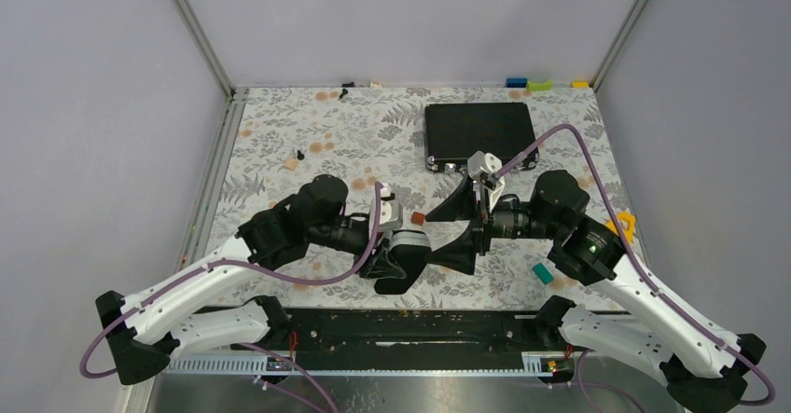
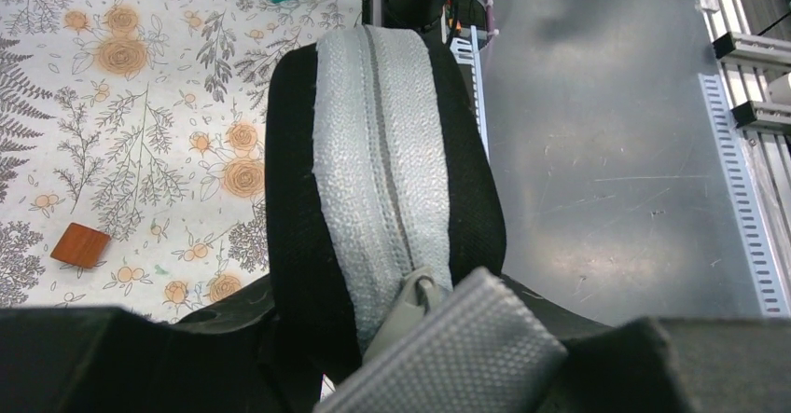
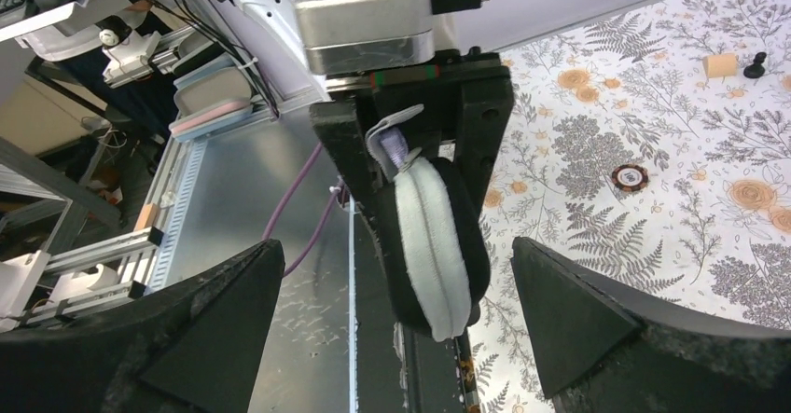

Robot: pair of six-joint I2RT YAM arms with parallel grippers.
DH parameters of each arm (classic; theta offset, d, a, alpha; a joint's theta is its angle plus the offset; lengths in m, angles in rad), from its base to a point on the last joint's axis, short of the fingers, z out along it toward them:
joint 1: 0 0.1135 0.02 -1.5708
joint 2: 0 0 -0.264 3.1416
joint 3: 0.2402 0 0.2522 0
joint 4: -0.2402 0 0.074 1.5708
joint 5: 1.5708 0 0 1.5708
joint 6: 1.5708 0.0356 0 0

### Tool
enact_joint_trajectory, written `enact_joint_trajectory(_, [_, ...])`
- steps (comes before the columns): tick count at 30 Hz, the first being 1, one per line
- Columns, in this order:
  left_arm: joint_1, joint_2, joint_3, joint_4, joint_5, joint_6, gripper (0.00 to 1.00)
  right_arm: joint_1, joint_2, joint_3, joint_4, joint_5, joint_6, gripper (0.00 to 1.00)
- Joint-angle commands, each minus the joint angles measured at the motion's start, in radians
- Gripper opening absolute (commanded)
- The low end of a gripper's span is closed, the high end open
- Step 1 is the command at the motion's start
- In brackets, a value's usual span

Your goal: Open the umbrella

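The umbrella, a black oval case [image 1: 403, 264] with a shut grey zipper band [image 2: 373, 171], is held on edge above the table's near edge. My left gripper [image 1: 390, 243] is shut on it, its black fingers [image 2: 112, 357] on either side of the case's near end, beside the grey zipper pull [image 2: 424, 301]. My right gripper [image 1: 459, 228] faces the case from the right and is open wide. In the right wrist view the case [image 3: 431, 236] hangs ahead of my right gripper [image 3: 396, 329], touching neither of its fingers [image 3: 215, 329].
A flat black briefcase [image 1: 478, 133] lies at the back of the floral tablecloth. A teal block [image 1: 542, 272], a brown block [image 1: 419, 217], a yellow piece [image 1: 623, 224] and a round chip [image 3: 630, 177] lie scattered. A metal channel [image 2: 606, 180] runs along the table's near edge.
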Motion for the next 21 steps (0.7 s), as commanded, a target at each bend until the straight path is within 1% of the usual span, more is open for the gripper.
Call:
enact_joint_trajectory(1, [-0.031,0.001,0.053,0.052,-0.088,0.041,0.09,0.001,0.02,-0.041,0.118,0.003,0.006,1.0])
enact_joint_trajectory(4, [-0.052,0.009,0.053,0.035,-0.146,0.058,0.09,0.001,0.053,-0.05,0.135,-0.028,0.008,1.0])
enact_joint_trajectory(7, [-0.061,0.016,0.055,0.033,-0.155,0.06,0.09,0.004,0.072,-0.08,0.218,-0.089,0.031,1.0])
enact_joint_trajectory(10, [-0.066,0.024,0.056,0.032,-0.188,0.054,0.1,0.004,0.079,-0.121,0.297,-0.106,0.055,1.0])
enact_joint_trajectory(16, [-0.068,0.027,0.058,0.036,-0.171,0.047,0.1,0.008,0.097,-0.16,0.27,-0.11,0.05,1.0])
enact_joint_trajectory(21, [-0.067,0.036,0.061,0.038,-0.158,0.04,0.1,0.01,0.073,-0.209,0.322,-0.11,0.065,1.0])
